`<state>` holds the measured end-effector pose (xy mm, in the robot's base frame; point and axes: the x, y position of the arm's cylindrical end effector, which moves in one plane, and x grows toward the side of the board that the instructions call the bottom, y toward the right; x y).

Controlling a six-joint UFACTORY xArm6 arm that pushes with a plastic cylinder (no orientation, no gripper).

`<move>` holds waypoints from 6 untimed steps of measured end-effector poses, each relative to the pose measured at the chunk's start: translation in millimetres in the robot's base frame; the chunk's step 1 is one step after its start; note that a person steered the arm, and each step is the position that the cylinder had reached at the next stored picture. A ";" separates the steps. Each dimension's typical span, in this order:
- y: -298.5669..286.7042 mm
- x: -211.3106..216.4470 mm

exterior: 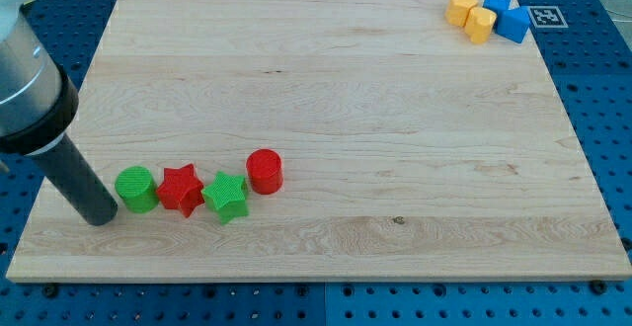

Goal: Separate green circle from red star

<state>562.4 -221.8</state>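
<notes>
While no jaws exist to open or close, my tip (pixel 102 217) is seen near the board's bottom-left corner, green circle (pixel 136 189) touching red star (pixel 181 189) just rightward.

Wooden board (pixel 395 119) on blue pegboard (pixel 602 79)

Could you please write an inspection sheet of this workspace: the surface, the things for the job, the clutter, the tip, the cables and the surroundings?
Surface: light wooden board, flat, lying on a blue perforated base.
Job's things: green circle near the view's bottom left, touching or almost touching the red star on its right.
Clutter: green star right of the red star; red circle beyond it; two yellow blocks and two blue blocks packed together at the view's top right.
Tip: my tip stands just left of the green circle, very close; contact cannot be told.
Cables: nothing seen.
Surroundings: a black-and-white marker tag beside the board's top right corner.
</notes>
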 end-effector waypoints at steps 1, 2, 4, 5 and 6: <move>6.6 -29.4; 7.5 -55.5; 6.4 -19.4; 15.7 -1.3; 32.0 -7.2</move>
